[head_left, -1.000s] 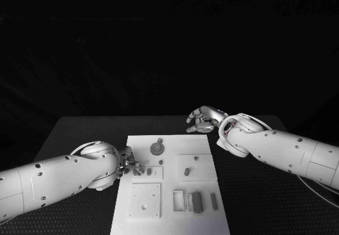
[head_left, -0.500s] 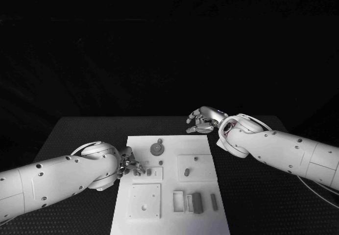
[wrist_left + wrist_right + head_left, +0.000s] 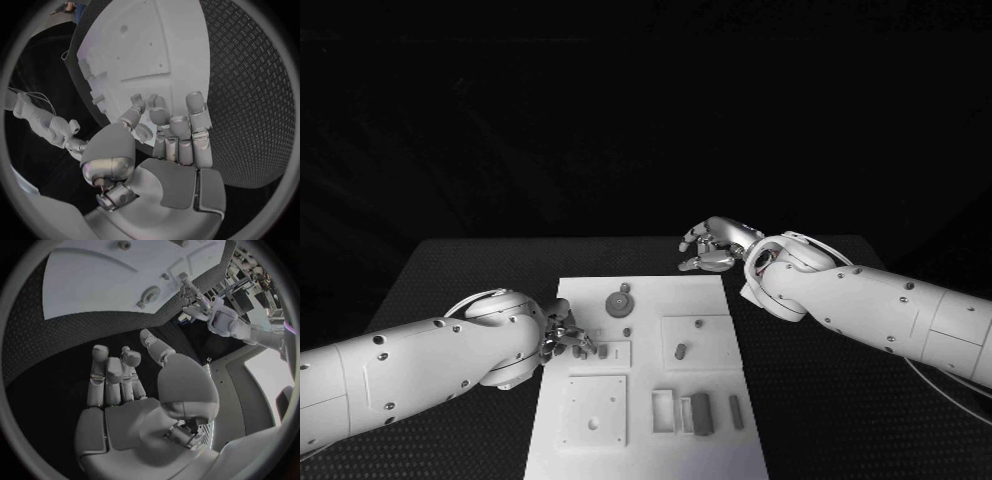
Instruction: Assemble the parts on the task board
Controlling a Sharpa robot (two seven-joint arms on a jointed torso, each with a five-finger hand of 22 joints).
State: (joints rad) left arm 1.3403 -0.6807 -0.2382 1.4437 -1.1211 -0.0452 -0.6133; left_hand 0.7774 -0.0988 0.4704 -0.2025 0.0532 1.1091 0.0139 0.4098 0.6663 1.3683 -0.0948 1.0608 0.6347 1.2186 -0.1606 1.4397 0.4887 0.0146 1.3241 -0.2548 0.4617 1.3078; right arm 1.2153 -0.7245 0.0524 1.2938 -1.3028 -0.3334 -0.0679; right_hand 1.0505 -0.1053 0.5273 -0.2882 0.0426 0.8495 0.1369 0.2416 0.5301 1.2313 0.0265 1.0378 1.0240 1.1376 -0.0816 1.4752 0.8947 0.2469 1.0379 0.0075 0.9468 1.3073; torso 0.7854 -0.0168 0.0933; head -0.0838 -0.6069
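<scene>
Task board: flat white rectangular plate, lying lengthwise mid-table on the black table with its fine embossed tread texture. Nearest end of board: a raised square plate with holes and a row of small grey bar-shaped parts beside it. Mid-board: short grey peg standing in a square recess. Farther up: round grey disc part.

Left hand, silver metal, sits at the board's left edge; fingers curled inward, empty.

Right hand hovers just past the board's far end, fingers loosely bent, grasping nothing.
</scene>
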